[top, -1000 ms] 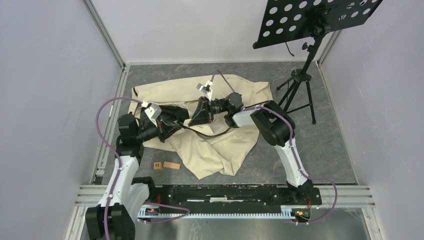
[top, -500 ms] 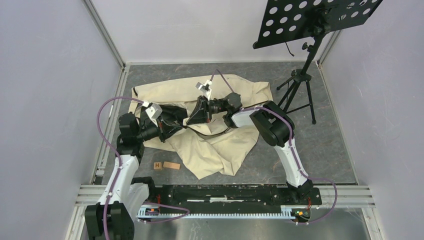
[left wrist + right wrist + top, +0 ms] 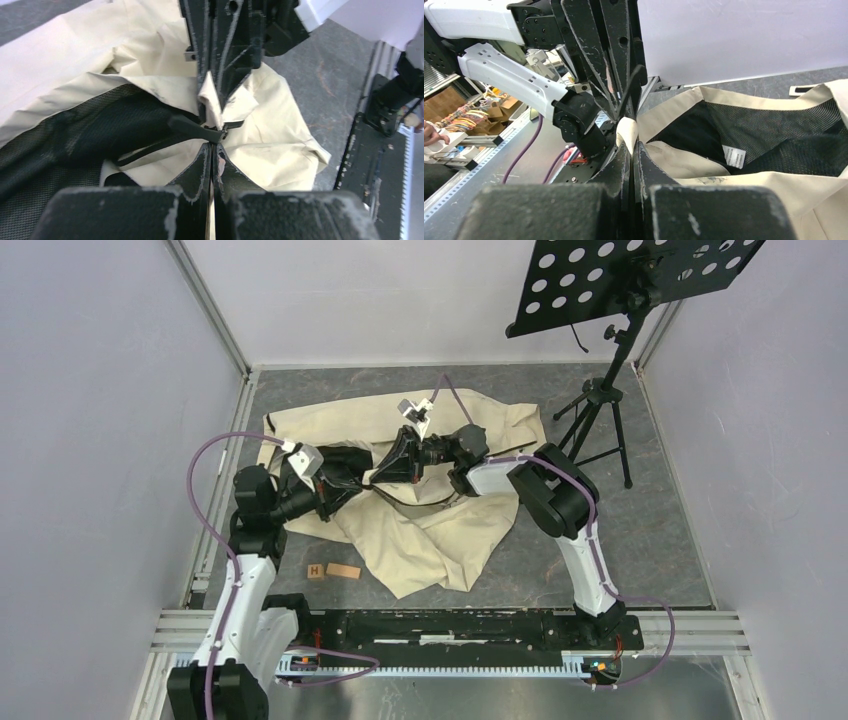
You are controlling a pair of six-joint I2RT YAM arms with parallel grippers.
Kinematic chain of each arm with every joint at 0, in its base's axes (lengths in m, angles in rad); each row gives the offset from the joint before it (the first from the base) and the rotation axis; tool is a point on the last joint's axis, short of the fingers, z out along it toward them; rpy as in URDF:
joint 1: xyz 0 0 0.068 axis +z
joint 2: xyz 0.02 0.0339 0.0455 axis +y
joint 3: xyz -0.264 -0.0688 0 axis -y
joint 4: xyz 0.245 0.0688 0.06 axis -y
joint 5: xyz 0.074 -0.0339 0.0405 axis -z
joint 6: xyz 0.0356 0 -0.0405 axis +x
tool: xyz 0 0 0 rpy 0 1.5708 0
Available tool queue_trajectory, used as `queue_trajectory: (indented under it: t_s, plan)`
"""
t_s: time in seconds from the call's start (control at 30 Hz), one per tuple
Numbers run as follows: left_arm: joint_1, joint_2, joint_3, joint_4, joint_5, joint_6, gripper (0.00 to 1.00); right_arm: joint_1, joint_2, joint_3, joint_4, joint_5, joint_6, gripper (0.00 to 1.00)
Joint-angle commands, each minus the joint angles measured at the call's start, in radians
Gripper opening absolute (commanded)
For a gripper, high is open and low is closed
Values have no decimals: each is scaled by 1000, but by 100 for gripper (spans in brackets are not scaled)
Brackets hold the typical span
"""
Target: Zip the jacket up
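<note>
The jacket (image 3: 430, 540) lies open at frame centre, lining showing. The left end effector (image 3: 212, 146) and right end effector (image 3: 631, 142) each pinch its front edge; the zipping looks barely begun.

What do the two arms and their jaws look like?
Both the left arm and right arm have white link covers and black joints. A purple cable runs along each. The jaws are black and flat-sided, scuffed pale at the edges.

At frame centre the left gripper (image 3: 212, 149), jaws together, pinches the jacket (image 3: 75, 55) by its black zip strip. The right gripper (image 3: 219, 87) pinches it from above. Black mesh lining (image 3: 60, 135) fills the lower left.
</note>
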Motion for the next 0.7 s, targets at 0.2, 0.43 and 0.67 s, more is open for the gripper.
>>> queue_trajectory:
  t_s: [0.2,0.43,0.67]
  plan:
    - [-18,-64,46,-139,-215,77,9,44,-83,18,133,88,-44,0]
    - [-18,-132,66,-181,-249,37,49,39,-59,42,114,117,-39,0]
    - [-18,-249,70,-246,-314,16,100,38,-49,62,95,122,-46,0]
